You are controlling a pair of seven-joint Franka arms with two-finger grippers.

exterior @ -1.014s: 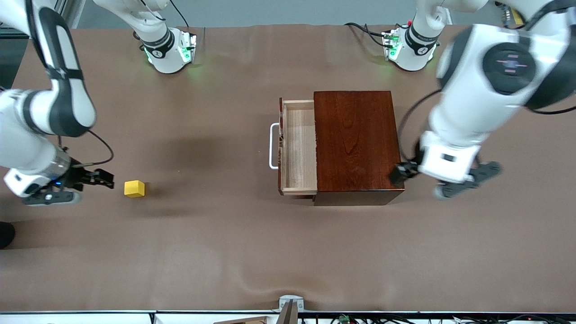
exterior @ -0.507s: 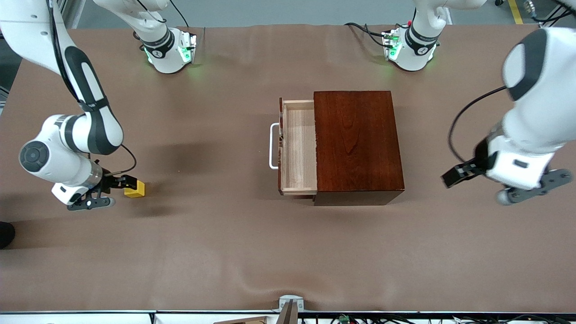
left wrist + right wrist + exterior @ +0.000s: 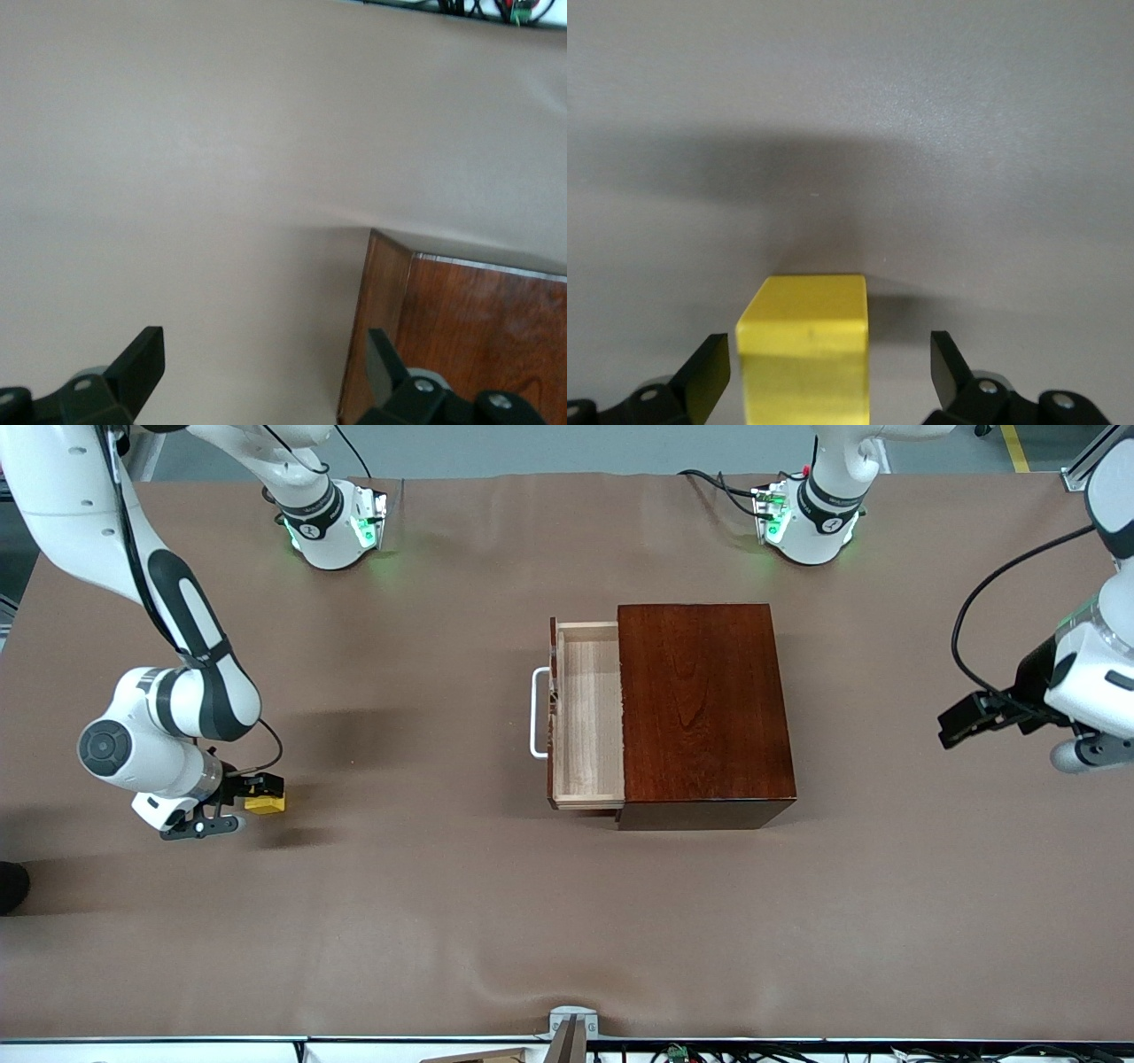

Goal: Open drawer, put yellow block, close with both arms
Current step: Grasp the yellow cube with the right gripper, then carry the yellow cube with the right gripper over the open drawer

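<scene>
1. While the drawer [image 3: 586, 713] stands pulled out of the wooden box [image 3: 704, 713], the yellow block [image 3: 267, 804] rests on the table [image 3: 443, 903] toward the right arm's end, roughly nine o'clock from the box.
2. Right gripper [image 3: 829, 367]: fingers spread, block between them, off-centre and nearer one finger.
3. Risk: on closing, that finger may meet the block first, pushing or twisting it.
4. Left gripper [image 3: 266, 367]: spread, empty, moving away from the box, high above the table.
</scene>
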